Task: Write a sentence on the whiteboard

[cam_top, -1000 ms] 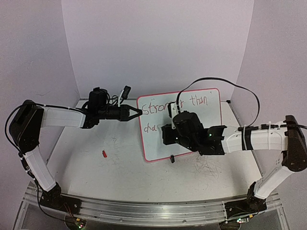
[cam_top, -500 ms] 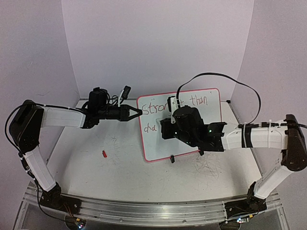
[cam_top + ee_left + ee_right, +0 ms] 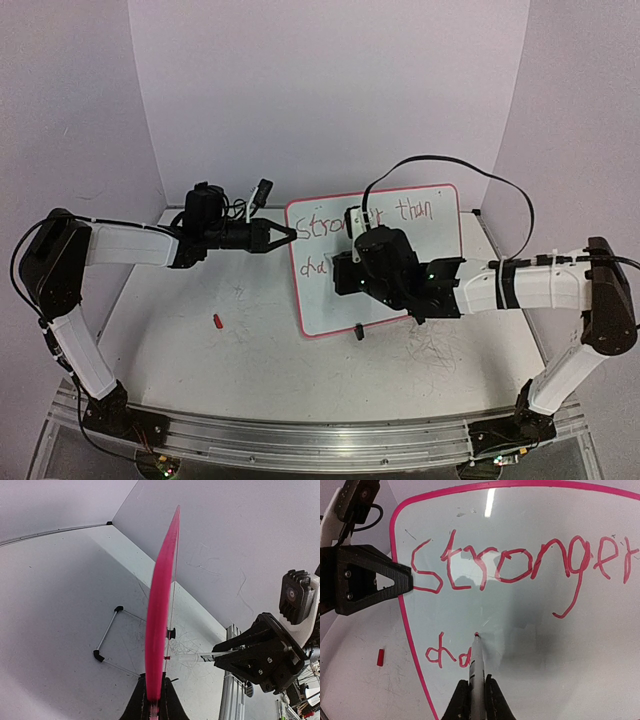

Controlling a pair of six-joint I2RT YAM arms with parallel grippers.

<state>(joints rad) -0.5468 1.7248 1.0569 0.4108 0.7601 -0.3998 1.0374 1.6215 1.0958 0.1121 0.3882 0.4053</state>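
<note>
Sentence (image 3: 325,224) partly behind right arm (image 3: 520,286)

A: Entry one, the board?
B: Whiteboard (image 3: 440,255): face smooth and glossy, a light mirrored in it; rim (image 3: 402,610) looked like pink plastic. Sentence (image 3: 520,565): flat red ink.
A: Around the whiteboard?
B: Tabletop (image 3: 200,370): white, matt, scuffed with grey scribbles. Cap (image 3: 217,321) left of the whiteboard: red, plastic-looking.
A: Tools?
B: Left gripper (image 3: 288,236) at the whiteboard's left edge, right gripper (image 3: 473,687) over its face: black matt plastic. Marker (image 3: 476,667): smooth white barrel.
A: Nearer than the whiteboard?
B: Rail (image 3: 300,437): bare metal, dull sheen.
</note>
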